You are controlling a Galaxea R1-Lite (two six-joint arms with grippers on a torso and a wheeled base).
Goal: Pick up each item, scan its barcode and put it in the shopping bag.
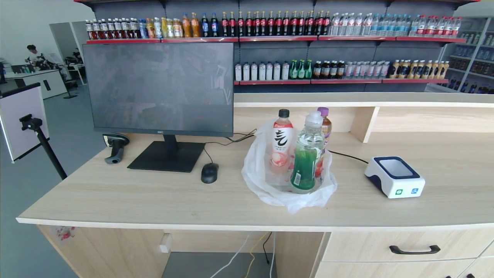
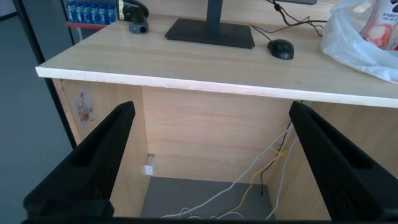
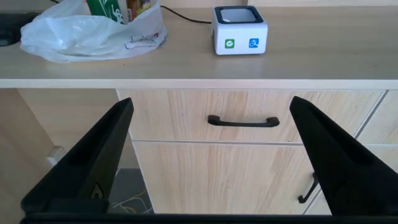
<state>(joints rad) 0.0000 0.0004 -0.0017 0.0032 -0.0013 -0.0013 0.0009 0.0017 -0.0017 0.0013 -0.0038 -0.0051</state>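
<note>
White shopping bag (image 1: 254,173) holds three bottles (image 1: 307,154), above your left gripper (image 2: 211,109) and right gripper (image 3: 211,102). Both gape empty; scanning looks finished, nothing left to pick.

left gripper (image 2: 211,109): fingers (image 2: 93,165) spread wide apart, in the lower corners of the frame, below the desk (image 2: 186,78) edge | monitor stand (image 2: 211,32): top centre, on desk | mouse (image 2: 281,48): just right of stand | shopping bag (image 2: 354,46): upper right, on desk | handheld scanner (image 2: 138,17): upper left | cables (image 2: 267,171): hanging under desk, lower centre
</note>
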